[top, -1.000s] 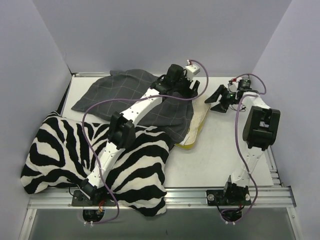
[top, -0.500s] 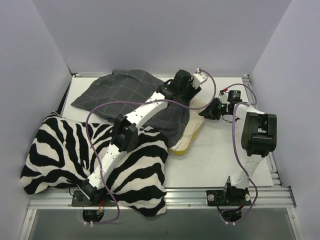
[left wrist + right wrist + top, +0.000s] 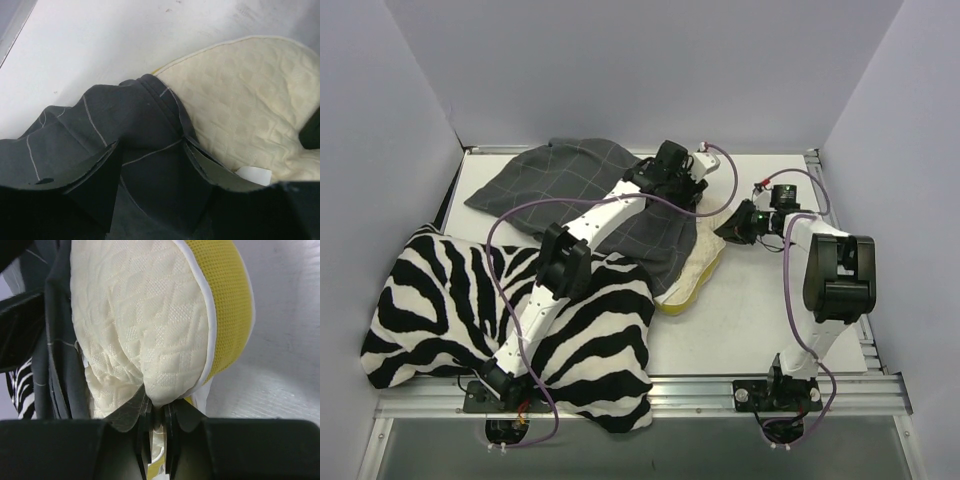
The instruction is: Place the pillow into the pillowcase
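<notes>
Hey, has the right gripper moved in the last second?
Yes. The right gripper shifted left and nearer, away from the back right corner of the table, onto the pillow.

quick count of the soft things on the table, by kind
pillow: 1
pillowcase: 1
zebra cloth: 1
total: 3
</notes>
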{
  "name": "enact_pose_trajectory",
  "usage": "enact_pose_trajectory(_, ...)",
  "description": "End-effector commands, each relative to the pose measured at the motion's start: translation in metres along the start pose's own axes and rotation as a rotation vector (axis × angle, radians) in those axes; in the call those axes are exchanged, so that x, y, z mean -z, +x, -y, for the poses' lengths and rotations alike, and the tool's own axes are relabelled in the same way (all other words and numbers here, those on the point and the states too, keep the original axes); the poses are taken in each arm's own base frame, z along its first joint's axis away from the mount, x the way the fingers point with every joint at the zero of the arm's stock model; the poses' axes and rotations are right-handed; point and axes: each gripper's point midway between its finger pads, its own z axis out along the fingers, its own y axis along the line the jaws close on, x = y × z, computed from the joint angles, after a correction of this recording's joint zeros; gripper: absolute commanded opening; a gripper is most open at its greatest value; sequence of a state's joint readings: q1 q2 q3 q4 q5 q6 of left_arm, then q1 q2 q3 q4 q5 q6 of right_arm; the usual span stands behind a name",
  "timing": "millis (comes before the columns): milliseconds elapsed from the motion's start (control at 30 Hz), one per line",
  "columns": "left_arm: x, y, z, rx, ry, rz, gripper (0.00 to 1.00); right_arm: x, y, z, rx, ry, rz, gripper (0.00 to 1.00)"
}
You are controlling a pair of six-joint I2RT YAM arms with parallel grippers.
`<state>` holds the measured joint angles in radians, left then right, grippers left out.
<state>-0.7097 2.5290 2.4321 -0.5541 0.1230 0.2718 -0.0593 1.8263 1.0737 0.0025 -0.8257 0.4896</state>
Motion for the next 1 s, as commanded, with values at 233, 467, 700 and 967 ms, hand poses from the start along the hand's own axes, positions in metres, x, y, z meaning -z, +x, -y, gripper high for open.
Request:
enact_pose_trajectory(233, 0.082, -0.078, 0.02, 0.048, 0.206, 0.193, 0.54, -0.001, 0.059, -0.04, -0.005, -0.094, -0.12, 0.0)
enact_pose_trajectory(467, 0.093, -0.086, 0.048, -0.01, 0.336, 0.223, 0.44, 0.006, 0.061, -0.05, 0.009, -0.107, -0.11, 0.0)
enact_pose_trajectory(700, 0.075, -0.066, 0.057, -0.031, 0.357, 0.16, 0.41, 0.015, 0.064, -0.065, 0.036, -0.133, -0.103, 0.0)
enact_pose_trajectory(967, 0.058, -0.039, 0.039, -0.015, 0.256, 0.066, 0.41, 0.024, 0.071, -0.082, 0.087, -0.167, -0.095, 0.0)
